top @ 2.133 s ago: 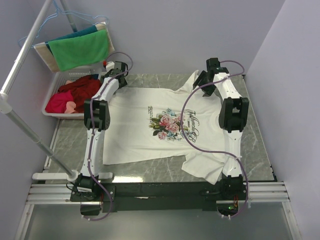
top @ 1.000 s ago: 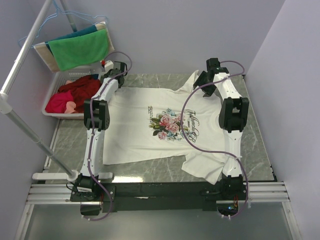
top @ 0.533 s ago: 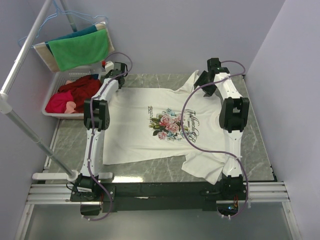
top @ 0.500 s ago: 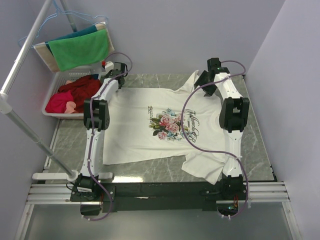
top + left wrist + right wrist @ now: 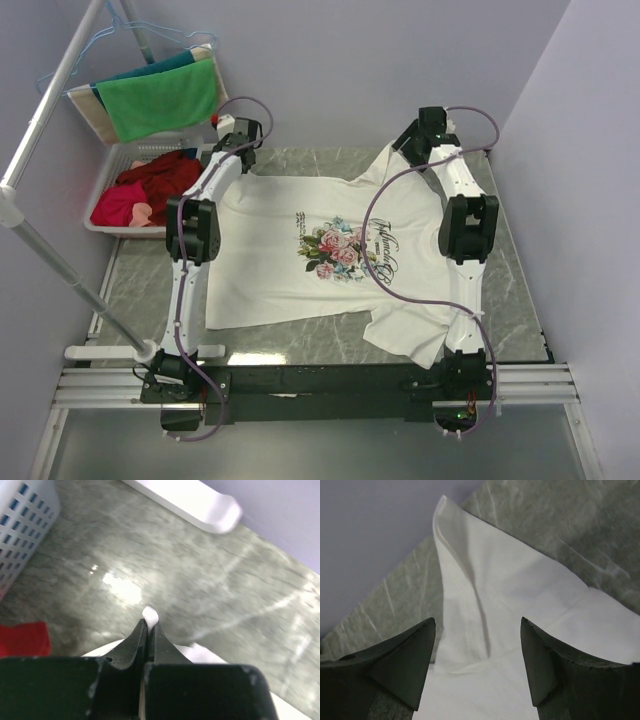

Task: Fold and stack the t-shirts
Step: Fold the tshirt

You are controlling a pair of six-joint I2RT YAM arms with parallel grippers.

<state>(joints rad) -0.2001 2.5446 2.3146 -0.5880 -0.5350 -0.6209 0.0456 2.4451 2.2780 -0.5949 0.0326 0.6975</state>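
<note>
My left gripper point(image 5: 149, 626) has just snapped closed at the far hem corner of the t-shirt point(image 5: 330, 250). A moment ago those fingers stood half apart; now they're pressed together, with a small nub of white cloth point(image 5: 150, 614) poking out between the tips. That's a pinch on the shirt, I'd say, though a thin one. The arm has also drawn a touch toward the far edge of the tabletop point(image 5: 140, 275).

My right gripper point(image 5: 476, 627) hasn't bitten yet. Its jaws are spread wide, hovering over the far sleeve point(image 5: 485, 575), which lies creased near the far right corner.

The shirt itself lies flat and print up across the middle of the tabletop, hem to the left, collar to the right. One corner secured, one to go. If I lifted for the first fold before the right side closes, I'd likely drag the shirt skewed.
</note>
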